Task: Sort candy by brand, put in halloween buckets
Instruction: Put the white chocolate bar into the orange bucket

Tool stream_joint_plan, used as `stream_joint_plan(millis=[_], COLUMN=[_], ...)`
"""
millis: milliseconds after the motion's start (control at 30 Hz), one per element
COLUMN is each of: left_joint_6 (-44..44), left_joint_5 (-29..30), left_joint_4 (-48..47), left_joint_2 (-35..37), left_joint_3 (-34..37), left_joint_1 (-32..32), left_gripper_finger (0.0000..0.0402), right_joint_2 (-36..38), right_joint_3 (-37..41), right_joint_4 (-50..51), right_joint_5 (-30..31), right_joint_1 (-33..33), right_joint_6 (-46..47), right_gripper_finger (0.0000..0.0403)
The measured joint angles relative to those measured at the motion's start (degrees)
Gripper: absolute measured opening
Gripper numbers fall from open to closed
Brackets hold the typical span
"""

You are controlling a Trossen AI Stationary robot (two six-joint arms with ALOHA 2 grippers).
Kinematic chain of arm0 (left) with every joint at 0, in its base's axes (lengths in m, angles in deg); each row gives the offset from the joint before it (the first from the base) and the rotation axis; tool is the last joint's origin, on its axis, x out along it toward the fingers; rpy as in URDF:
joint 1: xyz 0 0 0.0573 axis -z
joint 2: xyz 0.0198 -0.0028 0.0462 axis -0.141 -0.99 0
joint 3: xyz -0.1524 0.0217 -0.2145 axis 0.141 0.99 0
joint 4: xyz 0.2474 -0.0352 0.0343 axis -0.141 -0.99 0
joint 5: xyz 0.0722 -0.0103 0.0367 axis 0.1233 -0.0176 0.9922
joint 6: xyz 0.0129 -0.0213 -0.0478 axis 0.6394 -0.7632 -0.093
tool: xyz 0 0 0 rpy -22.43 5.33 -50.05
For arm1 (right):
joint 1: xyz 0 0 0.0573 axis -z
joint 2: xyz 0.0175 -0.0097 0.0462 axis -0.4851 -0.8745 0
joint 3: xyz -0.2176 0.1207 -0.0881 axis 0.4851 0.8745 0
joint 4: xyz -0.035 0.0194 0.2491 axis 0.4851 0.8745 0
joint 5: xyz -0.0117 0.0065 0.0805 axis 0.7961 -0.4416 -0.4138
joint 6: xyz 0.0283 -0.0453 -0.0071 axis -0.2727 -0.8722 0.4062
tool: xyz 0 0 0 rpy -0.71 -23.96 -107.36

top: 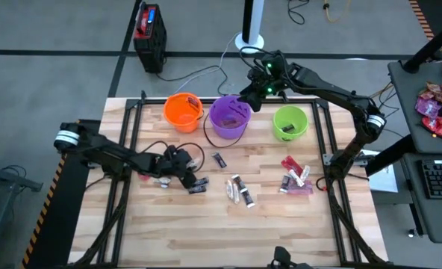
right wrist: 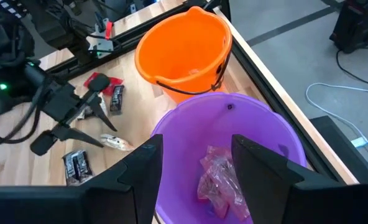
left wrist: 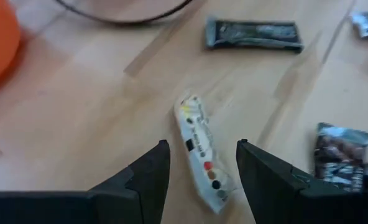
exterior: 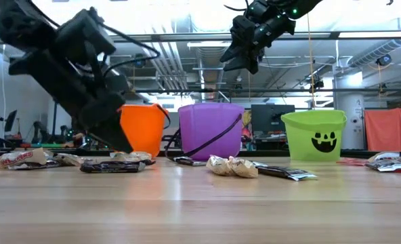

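The left claw (left wrist: 199, 171) is spread astride a white candy (left wrist: 201, 154); being angled, it could be nudged aside. The right claw (right wrist: 193, 165), spread, seemingly empty, is held above the purple bucket (right wrist: 171, 127).

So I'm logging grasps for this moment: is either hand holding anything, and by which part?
Nothing is held. The left hand is open around a white wrapped candy; the right hand hangs open over the purple plastic bucket.
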State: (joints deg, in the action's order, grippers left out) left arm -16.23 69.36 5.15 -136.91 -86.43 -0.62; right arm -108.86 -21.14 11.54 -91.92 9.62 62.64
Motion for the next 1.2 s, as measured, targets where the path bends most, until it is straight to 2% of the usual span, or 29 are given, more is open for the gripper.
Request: stream_joint_plan(millis=[233,533,733,867,1000,1100,1200], left_joint_6=[-0.94,-1.57,-1.52,-1.06,1.14,6.13,12.78], left_joint_5=[-0.05,-1.63,-5.42,-5.60,1.53,7.41,7.90], left_joint_4=[1.64,1.62,0.50,-8.23,-25.26,-35.87,-40.89], left_joint_2=[-6.03,-7.22,-2.35,5.18,12.36,15.82,18.03], left_joint_3=[-0.99,-3.46,-4.87,-9.21,-17.95,-24.96,-29.63], left_joint_1=[-0.09,-0.12,-0.05,-0.19,-2.49,-6.71,-14.95], left_gripper_finger=[0.0147,0.0034,0.0033,0.0048,0.0051,0.0041,0.0036], right_joint_2=[-0.02,-0.02,-0.02,-0.04,-0.04,-0.04,-0.04], right_joint_3=[0.04,0.07,0.07,0.07,0.07,0.10,0.11], right_joint_4=[0.02,0.14,0.33,0.54,0.90,1.03,1.09], right_joint_5=[0.01,0.02,0.03,0.02,0.03,0.02,0.03], right_joint_1=[0.00,0.00,0.00,0.00,0.00,0.02,0.02], right_joint_6=[0.04,0.07,0.06,0.04,-0.17,-0.43,-1.17], right_gripper_finger=[0.0183,0.0183,0.0183,0.0183,0.0183,0.0183,0.0183])
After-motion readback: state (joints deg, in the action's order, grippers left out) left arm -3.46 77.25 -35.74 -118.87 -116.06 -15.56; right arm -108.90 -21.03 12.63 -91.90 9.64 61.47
